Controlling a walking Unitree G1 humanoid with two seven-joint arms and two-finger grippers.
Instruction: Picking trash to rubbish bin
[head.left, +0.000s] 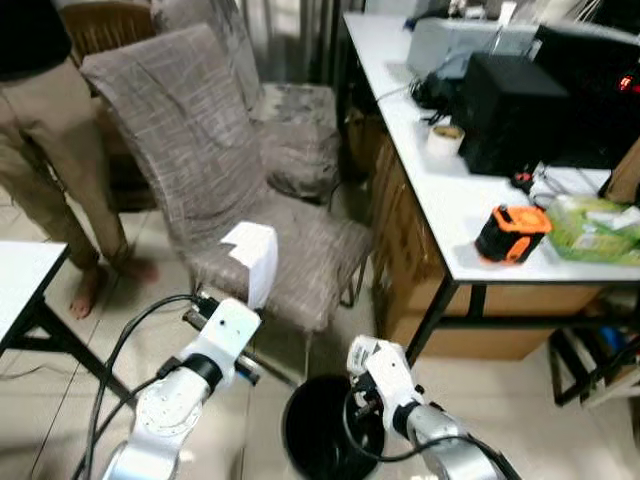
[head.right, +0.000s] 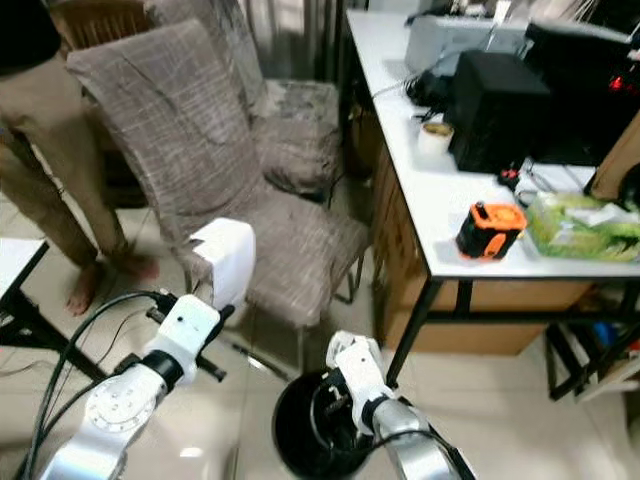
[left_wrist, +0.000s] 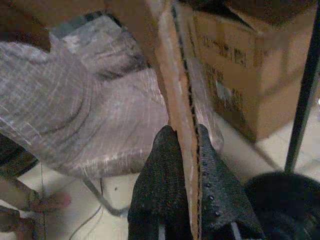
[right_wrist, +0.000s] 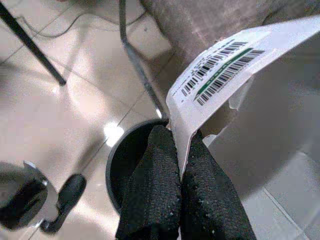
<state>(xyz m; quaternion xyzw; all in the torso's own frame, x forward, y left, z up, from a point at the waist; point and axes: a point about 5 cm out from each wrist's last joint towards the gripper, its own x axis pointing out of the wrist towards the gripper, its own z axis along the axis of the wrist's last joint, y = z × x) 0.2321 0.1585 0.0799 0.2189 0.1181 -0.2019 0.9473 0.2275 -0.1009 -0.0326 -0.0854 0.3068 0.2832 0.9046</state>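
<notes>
My left gripper (left_wrist: 186, 135) is shut on the edge of a flat cardboard piece (head.left: 250, 260), white on one face and brown on the other, held upright in front of the chair seat. A round black bin (head.left: 320, 430) stands on the tiled floor between my arms. The right gripper (right_wrist: 179, 132) hangs over the bin's rim (right_wrist: 125, 155) and is shut on a white sheet with a barcode label (right_wrist: 225, 70). In the left wrist view the bin (left_wrist: 285, 195) lies beyond the cardboard (left_wrist: 180, 75).
A fabric-covered chair (head.left: 200, 160) stands right behind the bin, its metal leg (right_wrist: 140, 75) close by. A white desk (head.left: 450, 200) on the right carries an orange tape measure (head.left: 512, 232); cardboard boxes (head.left: 400, 260) sit underneath. A person (head.left: 40, 130) stands at back left.
</notes>
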